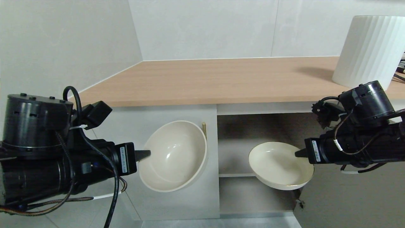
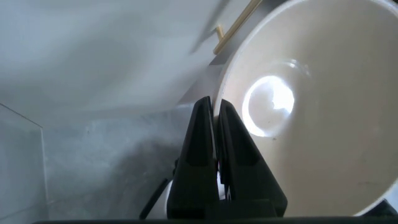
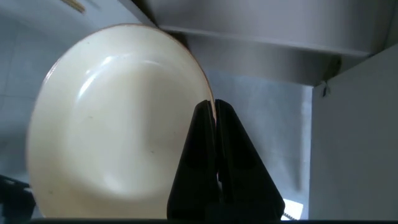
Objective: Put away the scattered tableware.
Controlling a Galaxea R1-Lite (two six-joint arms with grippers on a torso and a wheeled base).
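My left gripper (image 1: 148,154) is shut on the rim of a deep cream bowl (image 1: 174,155), held tilted in the air in front of the closed cabinet door (image 1: 186,202). In the left wrist view the gripper (image 2: 214,109) pinches the bowl (image 2: 311,106) at its rim. My right gripper (image 1: 298,153) is shut on the rim of a shallower cream bowl with a thin gold edge (image 1: 280,164), held in front of the open cabinet compartment (image 1: 243,148). The right wrist view shows that gripper (image 3: 213,111) clamping the shallow bowl (image 3: 118,118).
A wooden countertop (image 1: 215,79) runs above the cabinet, with a white ribbed cylinder (image 1: 370,50) at its right end. The open compartment has a shelf (image 1: 234,174) with space below it. The open cabinet door (image 1: 348,202) stands at the right. A gold handle (image 1: 204,130) is on the closed door.
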